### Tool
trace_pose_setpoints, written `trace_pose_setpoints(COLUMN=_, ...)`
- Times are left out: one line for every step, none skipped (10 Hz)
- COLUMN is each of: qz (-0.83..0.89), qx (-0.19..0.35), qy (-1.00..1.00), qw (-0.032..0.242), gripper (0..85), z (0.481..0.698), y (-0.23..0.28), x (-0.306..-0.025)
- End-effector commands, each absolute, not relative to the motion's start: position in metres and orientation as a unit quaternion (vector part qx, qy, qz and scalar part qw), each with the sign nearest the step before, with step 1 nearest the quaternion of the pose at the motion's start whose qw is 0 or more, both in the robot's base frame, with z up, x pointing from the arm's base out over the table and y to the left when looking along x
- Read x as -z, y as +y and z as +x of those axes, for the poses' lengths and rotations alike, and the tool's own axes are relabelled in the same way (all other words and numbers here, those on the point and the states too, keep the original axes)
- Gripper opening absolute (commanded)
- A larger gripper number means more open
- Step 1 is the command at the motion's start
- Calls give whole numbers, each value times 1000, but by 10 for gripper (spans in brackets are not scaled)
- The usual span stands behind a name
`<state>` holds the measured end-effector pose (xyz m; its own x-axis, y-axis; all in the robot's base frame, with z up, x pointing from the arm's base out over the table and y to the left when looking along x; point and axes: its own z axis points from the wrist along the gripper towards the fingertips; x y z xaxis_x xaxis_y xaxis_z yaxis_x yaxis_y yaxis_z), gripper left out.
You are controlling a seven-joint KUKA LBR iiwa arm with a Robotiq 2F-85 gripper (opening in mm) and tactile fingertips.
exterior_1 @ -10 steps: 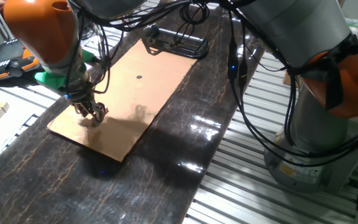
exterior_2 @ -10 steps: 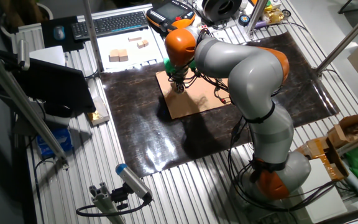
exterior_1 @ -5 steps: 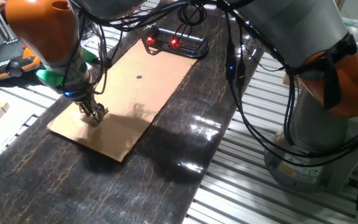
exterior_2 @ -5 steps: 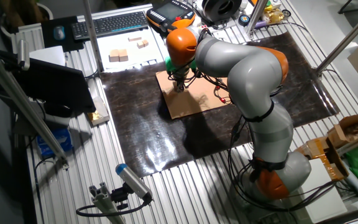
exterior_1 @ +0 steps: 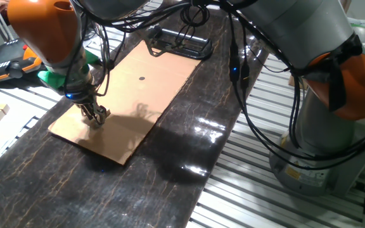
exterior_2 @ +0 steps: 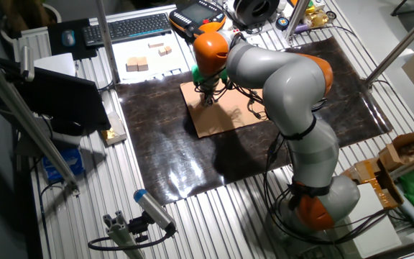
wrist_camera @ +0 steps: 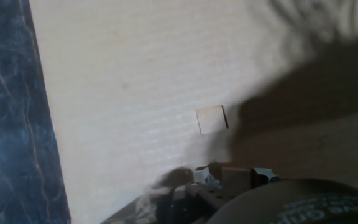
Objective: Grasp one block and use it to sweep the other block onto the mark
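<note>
Low over the near end of the cardboard sheet point(exterior_1: 122, 95), the pincer point(exterior_1: 97, 116) hangs with its tips close to the surface, and the hand view shows a small tan block point(wrist_camera: 235, 177) pinched between them, so it looks clenched on that block; the two table cameras are too distant to confirm this. Just ahead of the tips in the hand view lies the other block point(wrist_camera: 211, 119), a flat-faced tan cube, apart from the held one and sitting toward twelve o'clock, slightly to eleven. It stands free on bare cardboard at the edge of the arm's shadow. From the fixed cameras this loose cube is too small to pick out beside the fingers.

Farther out, the mark point(exterior_1: 142, 79), a small black dot, sits near the middle of the sheet, well apart from the pincer and toward about one o'clock from it in that fixed view. It does not show in the hand view, so whether the loose cube lies squarely on the line from pincer to dot cannot be settled. The coming push turns on that alignment: the held block would need to get behind the loose cube, on the side away from the dot.

Beyond the sheet, the dark marbled mat point(exterior_1: 189, 139) covers the slatted table point(exterior_1: 246, 183), and the orange-and-grey arm point(exterior_2: 279, 79) arches over it.
</note>
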<state>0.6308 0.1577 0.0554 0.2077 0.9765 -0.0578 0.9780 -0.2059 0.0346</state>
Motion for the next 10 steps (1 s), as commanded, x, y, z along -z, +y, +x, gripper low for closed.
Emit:
trace_pose_setpoints(qz=776, qx=12, qy=630, qw=30, gripper=393, z=631, y=158, x=-55)
trace_pose_setpoints(qz=775, qx=10, qy=631, qw=27, gripper=380, z=631, y=158, x=-54)
trace_pose_setpoints(qz=774, qx=10, qy=632, qw=25, gripper=370, z=631, y=158, x=-54)
trace_pose_setpoints(qz=774, qx=10, qy=633, qw=25, gripper=353, z=631, y=158, x=-53)
trace_pose_setpoints(qz=773, qx=9, qy=633, qw=24, gripper=340, z=631, y=158, x=-52)
trace_pose_setpoints(qz=772, qx=9, qy=635, qw=24, gripper=320, z=631, y=158, x=-52)
trace_pose_setpoints(qz=772, qx=9, qy=636, qw=24, gripper=283, z=630, y=158, x=-52)
trace_pose_setpoints(qz=769, qx=10, qy=639, qw=23, gripper=200, z=630, y=158, x=-52)
trace_pose_setpoints(qz=767, qx=11, qy=641, qw=22, gripper=190, z=630, y=158, x=-52)
trace_pose_setpoints(qz=763, qx=12, qy=646, qw=22, gripper=120, z=630, y=158, x=-52)
